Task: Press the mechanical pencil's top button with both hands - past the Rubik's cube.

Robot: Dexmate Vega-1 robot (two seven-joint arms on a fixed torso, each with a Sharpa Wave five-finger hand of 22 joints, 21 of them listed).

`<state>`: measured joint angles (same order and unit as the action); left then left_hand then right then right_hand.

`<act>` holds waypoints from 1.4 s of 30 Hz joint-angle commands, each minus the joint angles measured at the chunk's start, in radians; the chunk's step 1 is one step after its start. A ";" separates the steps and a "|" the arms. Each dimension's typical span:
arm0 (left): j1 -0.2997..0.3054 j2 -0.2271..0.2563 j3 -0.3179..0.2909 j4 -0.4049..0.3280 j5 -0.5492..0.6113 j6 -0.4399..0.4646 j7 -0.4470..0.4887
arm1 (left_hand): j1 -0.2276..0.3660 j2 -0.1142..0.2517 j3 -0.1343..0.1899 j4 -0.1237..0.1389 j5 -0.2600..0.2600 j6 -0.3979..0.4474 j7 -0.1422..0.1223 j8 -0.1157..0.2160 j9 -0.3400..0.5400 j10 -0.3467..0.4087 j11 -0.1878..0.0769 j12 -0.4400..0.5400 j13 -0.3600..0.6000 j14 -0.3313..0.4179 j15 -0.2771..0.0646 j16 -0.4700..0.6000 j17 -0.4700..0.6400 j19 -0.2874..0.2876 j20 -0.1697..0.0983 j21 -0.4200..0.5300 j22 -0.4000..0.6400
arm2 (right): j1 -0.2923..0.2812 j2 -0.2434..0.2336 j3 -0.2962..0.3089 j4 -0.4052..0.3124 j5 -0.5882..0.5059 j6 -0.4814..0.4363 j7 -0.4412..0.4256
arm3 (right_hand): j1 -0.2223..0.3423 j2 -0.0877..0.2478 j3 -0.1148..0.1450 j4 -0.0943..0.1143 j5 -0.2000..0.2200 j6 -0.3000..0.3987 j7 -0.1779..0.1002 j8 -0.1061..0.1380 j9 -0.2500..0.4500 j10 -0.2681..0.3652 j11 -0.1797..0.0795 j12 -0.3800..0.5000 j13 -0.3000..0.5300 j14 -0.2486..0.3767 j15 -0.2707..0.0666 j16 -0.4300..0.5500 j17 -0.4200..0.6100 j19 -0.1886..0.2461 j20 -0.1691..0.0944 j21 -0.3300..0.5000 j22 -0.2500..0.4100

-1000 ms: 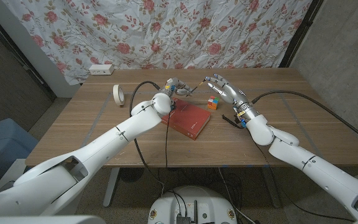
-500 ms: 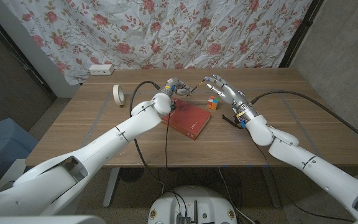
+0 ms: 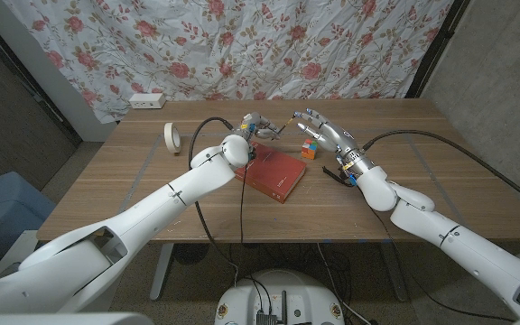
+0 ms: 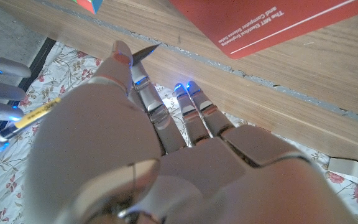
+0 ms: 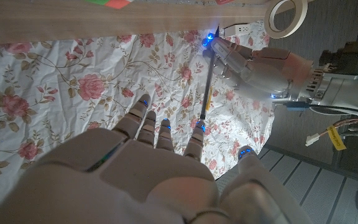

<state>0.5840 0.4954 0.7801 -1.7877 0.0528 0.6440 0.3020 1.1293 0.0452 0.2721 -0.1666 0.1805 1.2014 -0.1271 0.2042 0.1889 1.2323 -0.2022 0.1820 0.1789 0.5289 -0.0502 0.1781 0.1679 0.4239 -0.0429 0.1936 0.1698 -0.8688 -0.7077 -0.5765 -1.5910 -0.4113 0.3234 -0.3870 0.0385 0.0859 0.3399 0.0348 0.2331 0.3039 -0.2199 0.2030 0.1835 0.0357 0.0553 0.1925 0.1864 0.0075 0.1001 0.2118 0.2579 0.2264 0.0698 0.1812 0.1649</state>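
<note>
Floral curtain (image 3: 242, 36) — behind wooden table (image 3: 152, 181).

Rubik's cube (image 3: 309, 150) just beside right robot hand (image 3: 317, 126) – red book (image 3: 273, 172) nearby, far table edge open

Floral curtain (image 3: 242, 45) behind wooden table (image 3: 134, 171); right wall (image 3: 504, 81) seemingly concrete.
</note>
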 commanded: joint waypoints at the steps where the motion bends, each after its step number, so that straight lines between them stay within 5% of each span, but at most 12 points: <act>1: 0.005 0.001 0.002 -0.012 0.008 0.003 0.002 | 0.001 0.008 0.000 0.003 0.005 0.002 -0.001 0.003 0.003 0.025 -0.022 0.005 0.006 0.009 -0.164 0.001 0.000 -0.002 -0.059 0.001 0.002 | -0.006 -0.010 -0.004 -0.018 -0.009 -0.011 0.022 | -0.008 0.005 0.002 0.003 0.003 0.016 0.001 0.007 0.004 -0.003 -0.003 0.000 0.001 -0.006 0.008 0.008 0.004 0.003 0.004 0.005 0.002; 42: 0.015 0.052 -0.010 -0.054 0.024 0.017 -0.027 | 0.003 0.008 -0.004 0.003 0.005 0.002 -0.002 0.004 0.003 0.024 -0.022 0.005 0.006 0.010 -0.164 0.001 0.000 -0.001 -0.059 0.001 0.002 | -0.033 0.021 0.037 -0.006 0.031 0.018 -0.049 | -0.003 0.004 0.005 0.001 0.003 0.013 0.000 -0.002 0.004 0.022 -0.001 0.009 0.001 0.009 0.006 0.015 0.004 0.018 0.007 0.010 0.002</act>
<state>0.6028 0.5293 0.7749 -1.8397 0.0755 0.6663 0.2949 1.1296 0.0441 0.2694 -0.1691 0.1816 1.1999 -0.1286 0.2044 0.1896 1.2323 -0.2023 0.1817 0.1795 0.5289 -0.0502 0.1781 0.1679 0.4239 -0.0429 0.1937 0.1698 -0.9003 -0.6967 -0.5482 -1.5996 -0.3886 0.3386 -0.4193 0.0385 0.0859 0.3397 0.0346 0.2331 0.3144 -0.2205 0.2032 0.1860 0.0449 0.0535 0.1963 0.1864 0.0130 0.1055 0.2196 0.2577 0.2373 0.0806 0.1852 0.1649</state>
